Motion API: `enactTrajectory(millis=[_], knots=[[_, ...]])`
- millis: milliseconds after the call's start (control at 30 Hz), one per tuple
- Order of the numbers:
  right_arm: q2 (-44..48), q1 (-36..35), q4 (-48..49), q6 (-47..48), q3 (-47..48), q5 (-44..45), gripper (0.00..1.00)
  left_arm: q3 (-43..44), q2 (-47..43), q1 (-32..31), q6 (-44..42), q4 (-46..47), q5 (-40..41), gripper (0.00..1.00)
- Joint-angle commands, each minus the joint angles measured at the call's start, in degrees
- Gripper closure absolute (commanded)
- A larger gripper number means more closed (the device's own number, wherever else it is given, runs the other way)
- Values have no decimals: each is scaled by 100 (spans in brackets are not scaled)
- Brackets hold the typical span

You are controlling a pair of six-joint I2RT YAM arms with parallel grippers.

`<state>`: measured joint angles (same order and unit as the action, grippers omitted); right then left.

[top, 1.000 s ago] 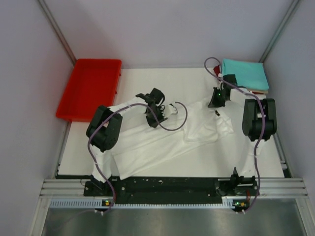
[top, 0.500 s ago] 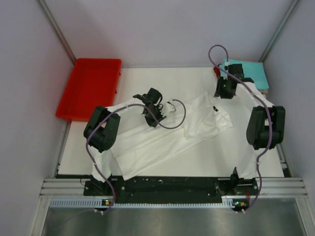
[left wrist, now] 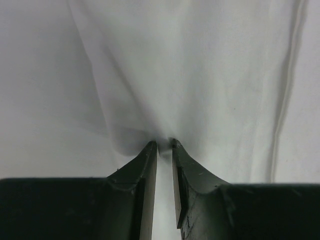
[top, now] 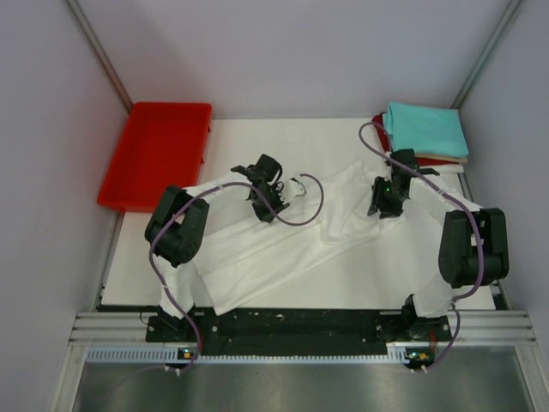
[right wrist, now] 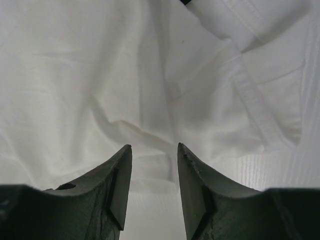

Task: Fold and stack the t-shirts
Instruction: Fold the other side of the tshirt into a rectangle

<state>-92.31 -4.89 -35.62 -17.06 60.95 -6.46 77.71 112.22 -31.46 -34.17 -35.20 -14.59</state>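
White t-shirt (top: 283,240), diagonal — left end effector (left wrist: 165,144) tight on it, right (right wrist: 154,146) apart.

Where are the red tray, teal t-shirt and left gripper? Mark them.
red tray (top: 159,150): top view, bare floor.
teal t-shirt (top: 426,129): top view, top face.
left gripper (left wrist: 165,144): left wrist view, between fingertips pinching white t-shirt (left wrist: 200,75).

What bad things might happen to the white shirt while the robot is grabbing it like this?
1. The left gripper pinches only a thin ridge of the white t-shirt, so the cloth might slip out when the arm pulls.
2. The right gripper hangs open over wrinkled, overlapping cloth. It may catch several layers at once, and the fold could come out crooked.
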Motion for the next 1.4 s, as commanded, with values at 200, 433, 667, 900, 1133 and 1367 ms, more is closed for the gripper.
enactTrajectory(millis=[200, 433, 667, 900, 1133, 1367], knots=[[-50, -171, -331, -96, -224, 91, 73, -177, -25, 44, -2, -224, 26, 76], [64, -171, -666, 10, -268, 365, 72, -195, -34, 52, -45, -215, 70, 76], [82, -171, -587, 80, -93, 365, 100, -213, -69, 44, -72, -207, 114, 76], [-146, -661, -622, 790, 1383, 250, 100, -230, 1, 61, -107, -189, 220, 76], [195, -813, -806, 705, 588, 988, 100, -256, 10, 61, -125, -215, 325, 76], [319, -136, -552, 107, -197, 1164, 100, -134, 54, 61, -151, -303, 325, 76]])
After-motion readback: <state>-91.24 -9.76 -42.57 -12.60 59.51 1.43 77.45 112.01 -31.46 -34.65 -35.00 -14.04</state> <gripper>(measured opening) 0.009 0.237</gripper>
